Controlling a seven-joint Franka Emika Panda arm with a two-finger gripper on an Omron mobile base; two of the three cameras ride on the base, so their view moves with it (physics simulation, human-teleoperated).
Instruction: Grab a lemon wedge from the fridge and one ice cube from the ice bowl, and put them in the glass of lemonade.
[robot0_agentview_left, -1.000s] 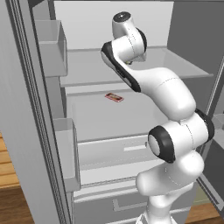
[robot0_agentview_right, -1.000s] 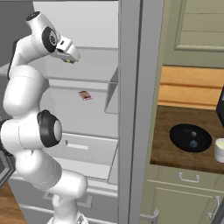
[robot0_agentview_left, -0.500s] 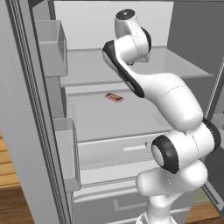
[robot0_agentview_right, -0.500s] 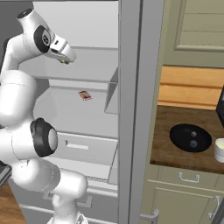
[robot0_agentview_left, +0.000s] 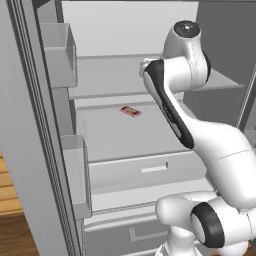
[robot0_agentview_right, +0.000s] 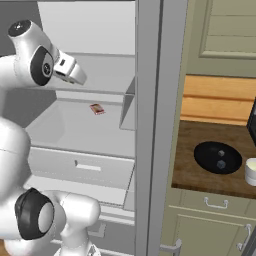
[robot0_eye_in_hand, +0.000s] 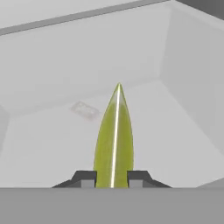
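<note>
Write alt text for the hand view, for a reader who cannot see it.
A yellow-green lemon wedge stands clamped between the gripper's two dark jaws, thin edge toward the camera. Behind it lies a white fridge shelf, with a blurred reddish bar farther back.

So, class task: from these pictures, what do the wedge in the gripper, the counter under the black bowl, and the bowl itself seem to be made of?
Lemon wedge: looks like fruit, with yellow-green cut flesh and a pale central ridge.
Counter: probably wood, dark brown and matte, with grain showing in streaks.
Ice bowl: black and matte, with no shine; it could be plastic or ceramic, and the look leaves that open.
</note>
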